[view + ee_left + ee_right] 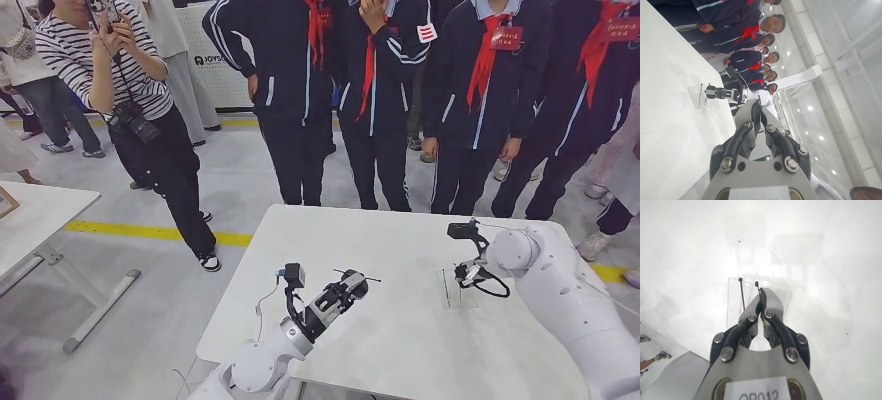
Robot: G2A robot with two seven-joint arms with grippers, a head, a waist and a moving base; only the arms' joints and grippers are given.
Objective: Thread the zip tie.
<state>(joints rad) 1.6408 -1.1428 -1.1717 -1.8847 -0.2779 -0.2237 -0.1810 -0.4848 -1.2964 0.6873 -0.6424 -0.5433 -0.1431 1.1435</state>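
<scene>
A clear plastic stand (730,298) on the white table (400,340) holds two black zip ties. One zip tie (742,294) stands free in it. My right gripper (761,292) is shut on the strap of the other zip tie (756,284), just below its head. In the top view the right gripper (462,273) is at the stand (445,290), right of centre. My left gripper (355,283) hovers over the table's middle, shut on a thin black zip tie (357,273) that pokes past its fingertips (759,97). The left wrist view looks across at the right gripper (706,92) and the stand (695,96).
Several people stand in a row along the table's far edge (400,208). Another person stands off the far left corner holding up a phone. A second white table (30,215) is at the far left. Bare tabletop lies between the two arms.
</scene>
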